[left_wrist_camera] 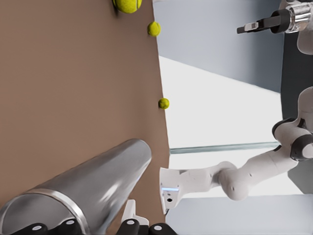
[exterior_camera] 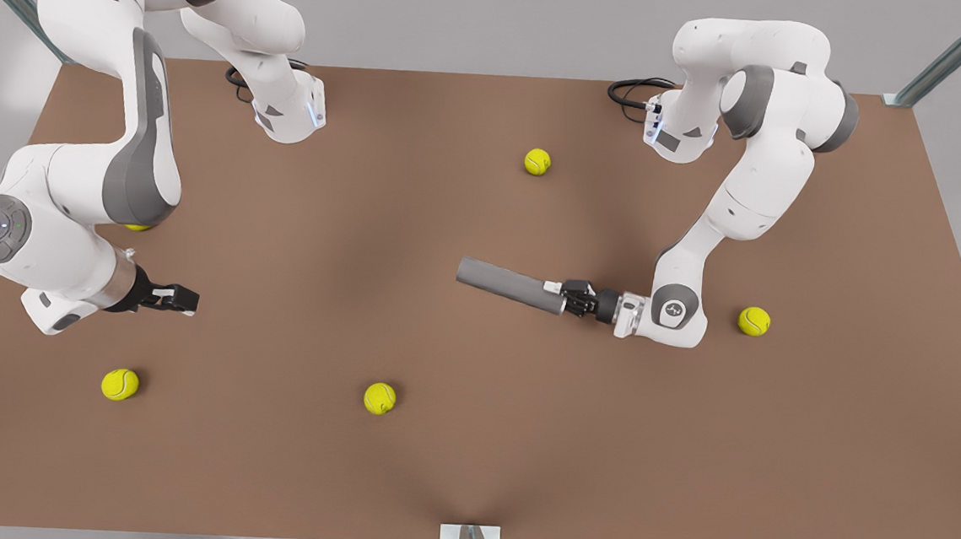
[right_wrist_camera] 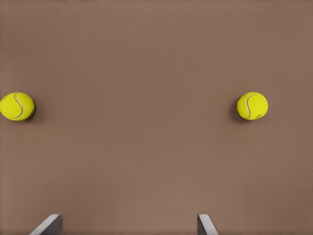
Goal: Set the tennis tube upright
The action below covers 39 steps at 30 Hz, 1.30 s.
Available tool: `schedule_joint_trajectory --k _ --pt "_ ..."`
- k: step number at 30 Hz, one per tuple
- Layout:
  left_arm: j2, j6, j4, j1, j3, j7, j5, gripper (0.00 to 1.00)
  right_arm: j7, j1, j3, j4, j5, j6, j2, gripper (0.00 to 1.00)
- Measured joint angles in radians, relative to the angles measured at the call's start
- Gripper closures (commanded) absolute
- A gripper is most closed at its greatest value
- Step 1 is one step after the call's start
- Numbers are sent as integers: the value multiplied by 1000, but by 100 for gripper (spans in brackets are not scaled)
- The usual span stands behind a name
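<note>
Grey tennis tube (exterior_camera: 506,285) lies level, clamped by left gripper (exterior_camera: 570,298).

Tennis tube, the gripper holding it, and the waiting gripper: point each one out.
tennis tube (exterior_camera: 507,283): front view, middle of its grey body.
left gripper (exterior_camera: 573,297): front view, fingertips at the tube's end.
right gripper (exterior_camera: 182,299): front view, fingertips; this arm waits.

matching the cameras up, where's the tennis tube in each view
Front view: tennis tube horizontal, right of centre, one end in the left gripper.
Left wrist view: close to the camera, rimmed end nearest.
Right wrist view: two tennis balls on bare tabletop.
Shared landmark: the brown table.
</note>
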Motion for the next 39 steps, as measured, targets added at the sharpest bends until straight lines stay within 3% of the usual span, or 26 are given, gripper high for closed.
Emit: schedule_joint_trajectory --k 5,39 --pt "0 -15 1 0 0 5 -2 72 0 0 0 0 0 0 0 0" --pt "-124 -14 -34 -15 14 0 108 73 0 0 0 0 -1 0 1 0"
